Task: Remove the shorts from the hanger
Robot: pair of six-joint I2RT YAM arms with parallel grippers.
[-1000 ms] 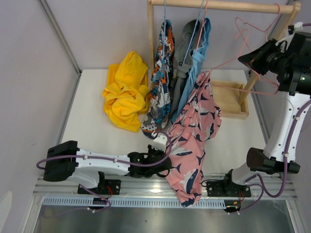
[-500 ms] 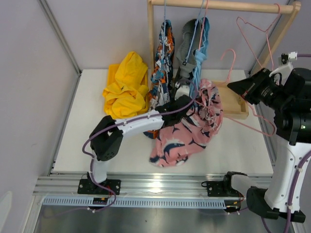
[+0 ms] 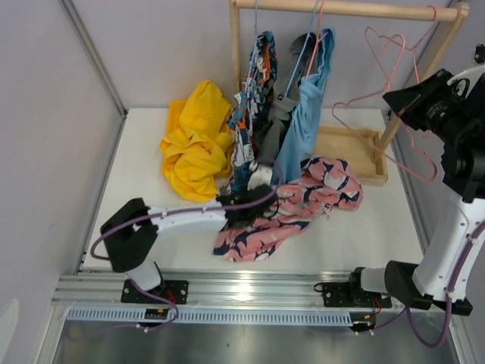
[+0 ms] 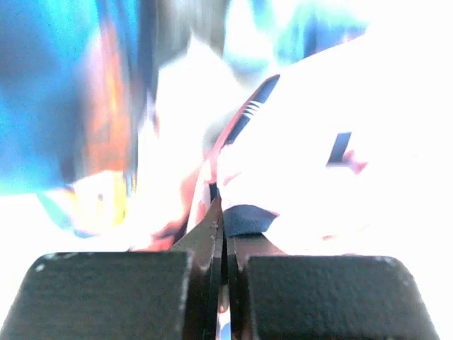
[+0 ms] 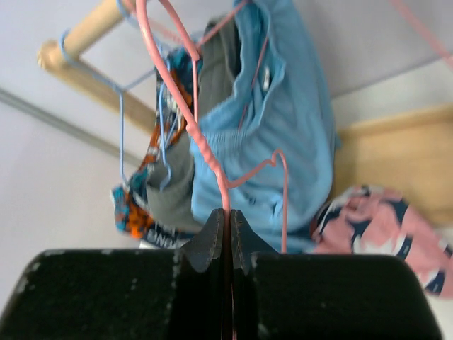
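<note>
The pink shorts [image 3: 303, 203] with navy-white print lie crumpled on the table, off the pink wire hanger [image 3: 356, 98]. My left gripper [image 3: 254, 199] is shut on their edge; the left wrist view shows the jaws [image 4: 224, 212] pinching the pink fabric [image 4: 318, 142]. My right gripper [image 3: 394, 97] is shut on the empty pink hanger [image 5: 191, 134] and holds it up beside the rail. The yellow shorts [image 3: 195, 144] lie heaped on the table. The blue-orange print shorts [image 3: 254, 114], grey shorts [image 3: 280, 98] and light blue shorts [image 3: 307, 114] hang from the rail.
The wooden rail [image 3: 348, 9] spans the back, with its post at the left and its wooden base frame [image 3: 352, 152] on the table at the right. A second pink hanger hook [image 3: 433, 14] hangs on the rail's right end. Walls close the left side and back.
The pink shorts dropped lower and spread flat on the table. My left gripper pulled back toward the front-left with them. My right gripper rose and moved right with the hanger.
</note>
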